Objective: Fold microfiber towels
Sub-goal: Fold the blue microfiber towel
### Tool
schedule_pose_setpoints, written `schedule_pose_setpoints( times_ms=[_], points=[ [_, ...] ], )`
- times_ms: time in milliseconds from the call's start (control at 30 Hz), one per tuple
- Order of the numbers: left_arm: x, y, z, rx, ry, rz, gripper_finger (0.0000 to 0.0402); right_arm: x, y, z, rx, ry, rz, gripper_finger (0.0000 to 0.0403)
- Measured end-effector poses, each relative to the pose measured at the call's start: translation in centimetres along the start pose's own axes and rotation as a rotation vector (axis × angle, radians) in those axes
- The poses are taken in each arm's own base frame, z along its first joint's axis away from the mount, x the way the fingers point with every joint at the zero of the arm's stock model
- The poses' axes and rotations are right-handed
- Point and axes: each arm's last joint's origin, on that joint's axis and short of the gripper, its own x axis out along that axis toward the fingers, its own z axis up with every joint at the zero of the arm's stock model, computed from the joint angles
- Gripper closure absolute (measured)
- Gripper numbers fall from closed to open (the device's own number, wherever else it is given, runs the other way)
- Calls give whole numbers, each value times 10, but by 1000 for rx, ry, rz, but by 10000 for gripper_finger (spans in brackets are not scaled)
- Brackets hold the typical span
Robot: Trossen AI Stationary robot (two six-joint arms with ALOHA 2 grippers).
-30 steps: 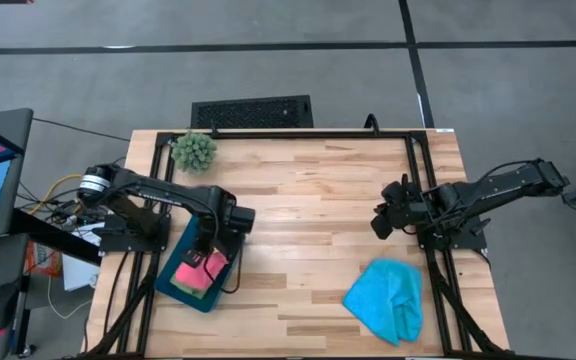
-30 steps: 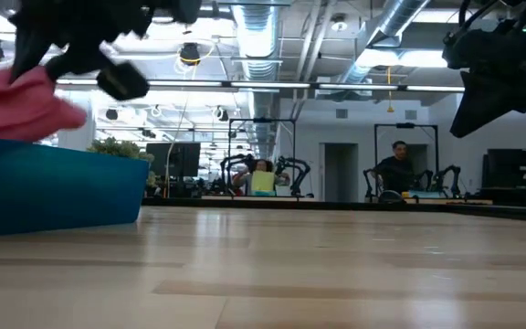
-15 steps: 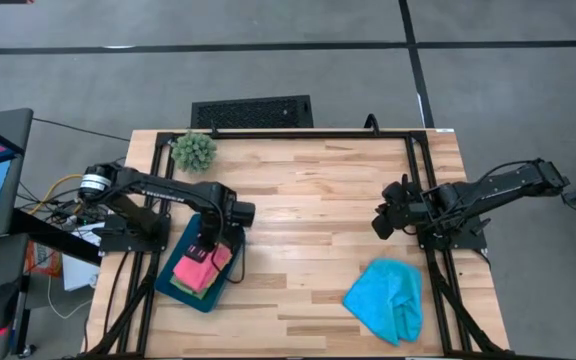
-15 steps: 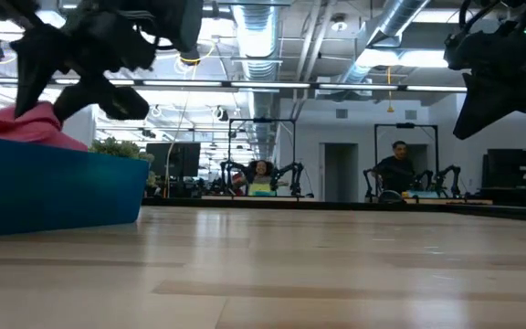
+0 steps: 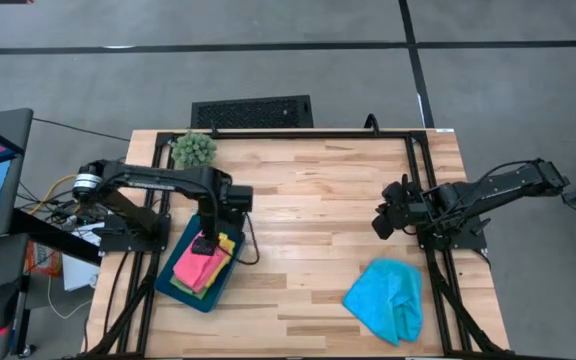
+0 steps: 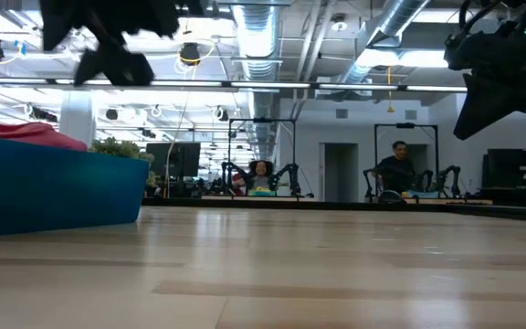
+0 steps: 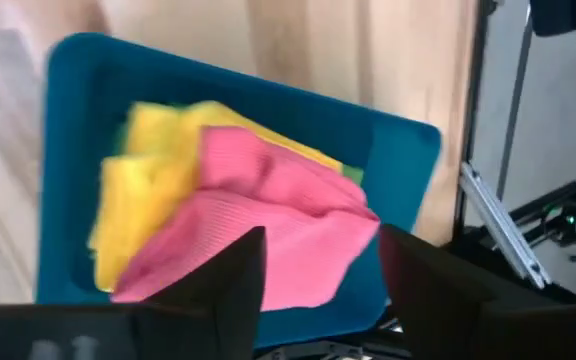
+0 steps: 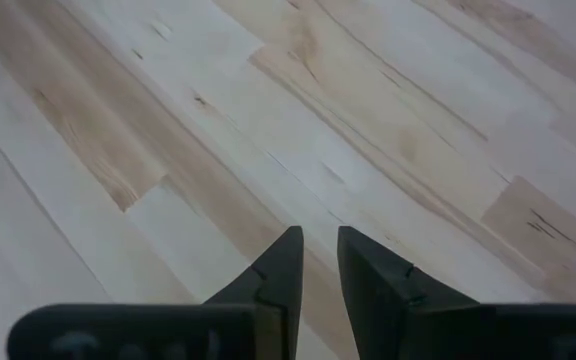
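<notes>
Fingers of the left gripper (image 7: pixel 318 270) stand apart with nothing between them, as we see in the left wrist view; the pink towel (image 7: pixel 258 235) lies below them in the teal tray (image 7: pixel 78 90), apart from the claw. We find the pink towel on top of the yellow towel (image 7: pixel 143 160), and a sliver of the green towel (image 7: pixel 353 174) shows at the stack's edge. From above, the left gripper (image 5: pixel 205 243) hangs over the tray (image 5: pixel 173 287) at the table's (image 5: pixel 308 200) left front.

A second ago we saw the pink cloth held up in this claw, bunched above the tray. Since then the fingers have let go: the towel now lies flat on the stack, and the gripper has risen clear of it. In the low view only a low pink edge (image 6: pixel 21 131) shows above the tray wall (image 6: pixel 62 192).

On the right side, the right gripper (image 5: pixel 380 220) hovers above bare wood, its fingers close together with only a narrow gap and holding nothing; it has not moved. We see the light blue towel (image 5: pixel 386 298) crumpled at the table's right front, well apart from both grippers, also unchanged. Near the back left corner sits a spiky plant ball (image 5: pixel 194 150).
</notes>
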Motion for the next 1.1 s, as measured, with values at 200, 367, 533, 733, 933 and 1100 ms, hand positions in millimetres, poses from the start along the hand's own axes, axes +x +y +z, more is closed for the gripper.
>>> schedule_pose_setpoints(
  times_ms=[200,367,533,733,933,1100],
  points=[
    [11,-20,-8,159,-43,19,288,0,0,0,-26,2,-3,311],
    [44,-15,-11,163,-2,14,335,0,0,0,-18,3,-2,311],
    [70,-1,-14,95,-19,2,359,0,0,-1,-19,12,1,311],
    [82,9,-11,8,-93,2,362,0,-3,-6,7,125,23,311],
    [53,16,-6,-168,-141,-43,326,-3,-6,-17,56,335,55,303],
    [14,15,9,-195,-283,-51,274,-7,-1,-25,37,424,109,259]
  ],
)
